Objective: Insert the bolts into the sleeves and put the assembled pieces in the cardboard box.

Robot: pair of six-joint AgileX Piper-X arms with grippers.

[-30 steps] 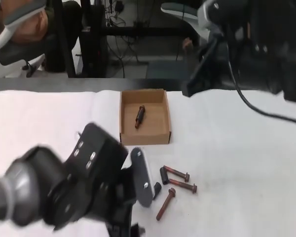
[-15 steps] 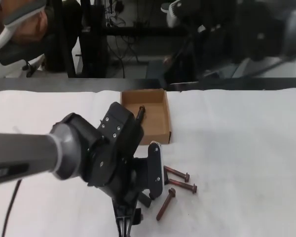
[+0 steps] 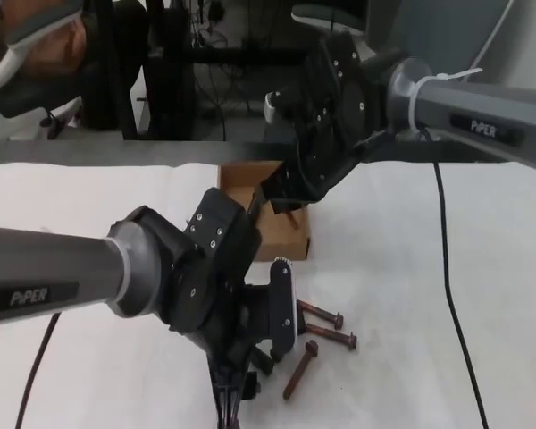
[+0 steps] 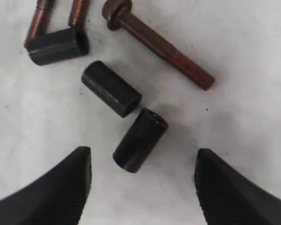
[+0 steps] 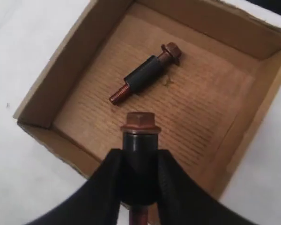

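My right tool (image 5: 139, 161) pinches a sleeved bolt (image 5: 139, 136) above the cardboard box (image 5: 42, 101); my left tool (image 4: 143, 159), spread, straddles a loose sleeve (image 4: 140, 139) on the desk (image 4: 253, 56).

Ribbed cardboard box (image 5: 70, 61), coppery metal bolts (image 4: 159, 44), matt black sleeves (image 4: 140, 139), white cloth bench (image 4: 253, 61).

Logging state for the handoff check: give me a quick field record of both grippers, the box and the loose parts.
right gripper: shut on held piece, a bolt in a sleeve, over the cardboard box
box contents: one boxed piece, assembled, lying on the floor
left gripper: open, low over the bench
under left gripper: near sleeve and far sleeve, both empty
third sleeve: at the threaded ends of two bolts; inserted or not, cannot tell
single bolt: loose beside the far sleeve
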